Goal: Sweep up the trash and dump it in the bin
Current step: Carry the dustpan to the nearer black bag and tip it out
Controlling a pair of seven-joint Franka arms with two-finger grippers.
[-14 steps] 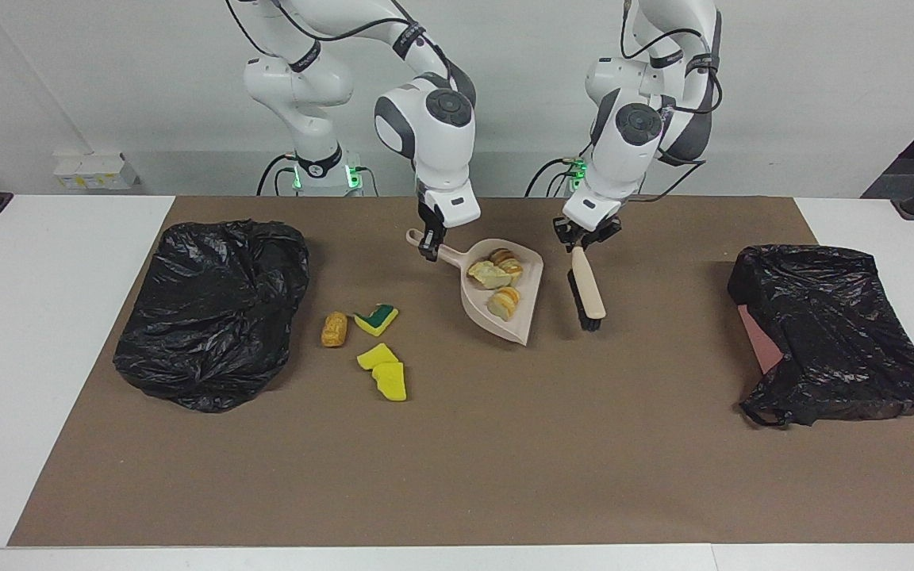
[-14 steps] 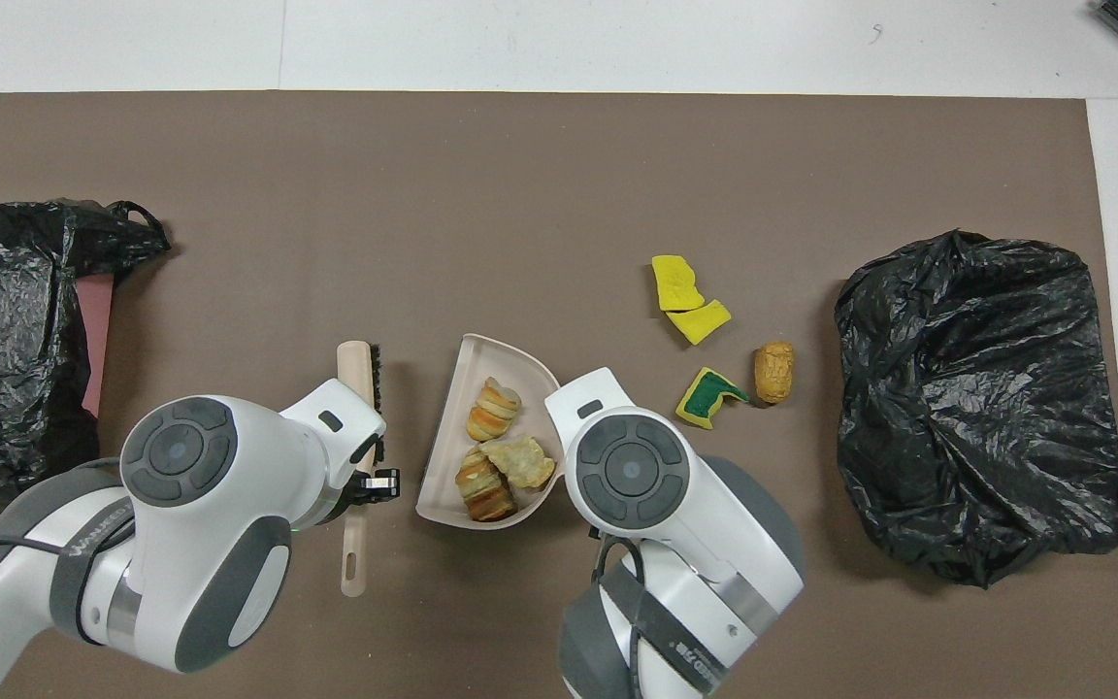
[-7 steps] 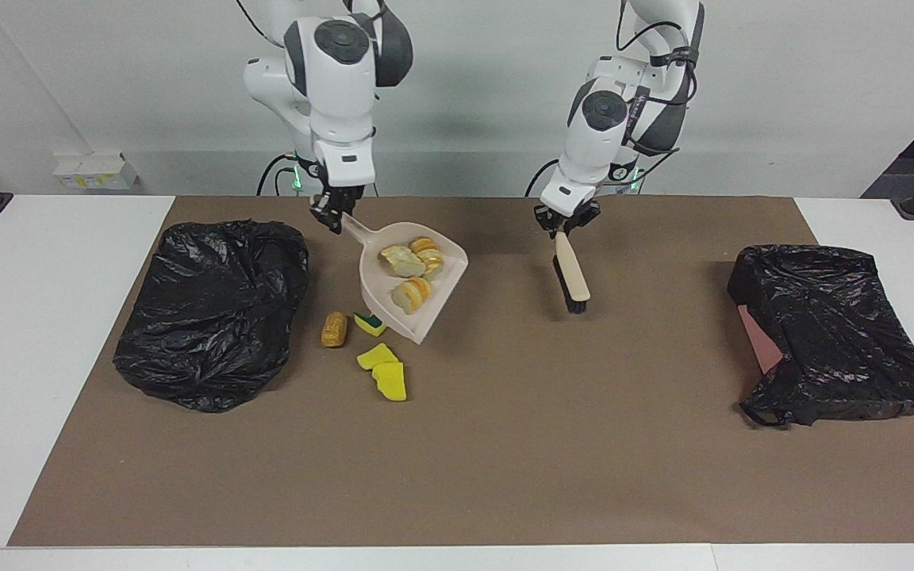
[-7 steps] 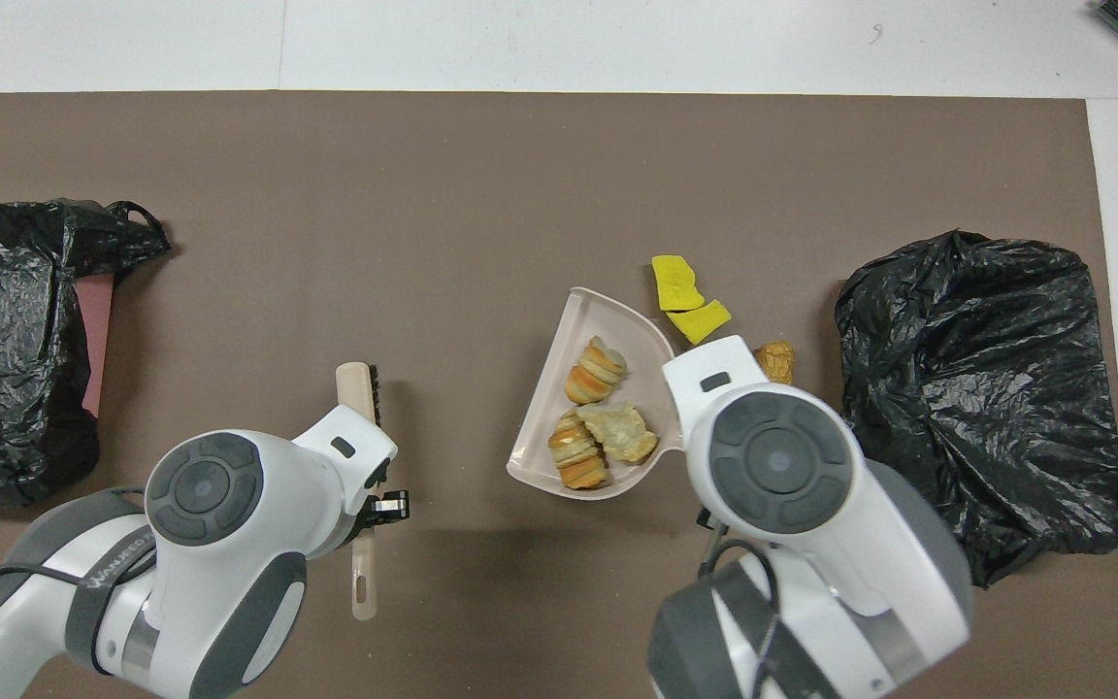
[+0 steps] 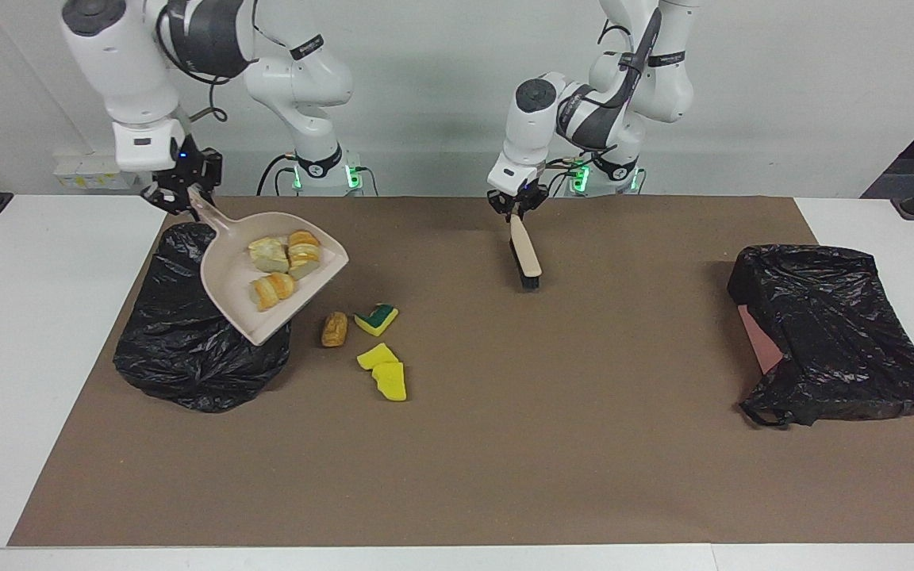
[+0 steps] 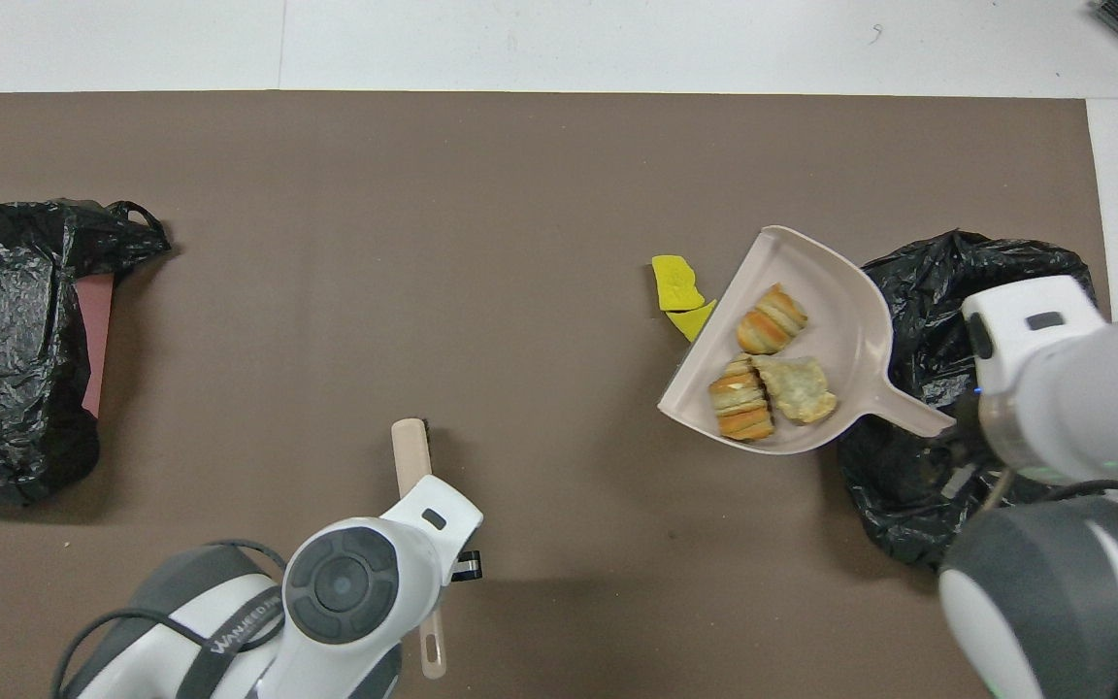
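Over the bin, the dustpan is pinched by the right claw, three lumps aboard for dumping; four lie beside it. A brush is pinched by the left claw, parked above the worktop.

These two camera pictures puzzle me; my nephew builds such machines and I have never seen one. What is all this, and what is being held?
Two white robot arms stand at a table covered by a brown mat. One picture faces them from across the table; the other looks down from above their own end.

The right hand is shut on the handle of a beige plastic dustpan, raised over a crumpled black bin bag. Three bread-like chunks lie in the pan.

The left hand is shut on a small beige-handled brush, near the middle of the mat.

On the mat beside the bag lie another bread chunk, a green-faced yellow sponge wedge and two plain yellow sponge wedges. A second black bag lies at the left arm's end.
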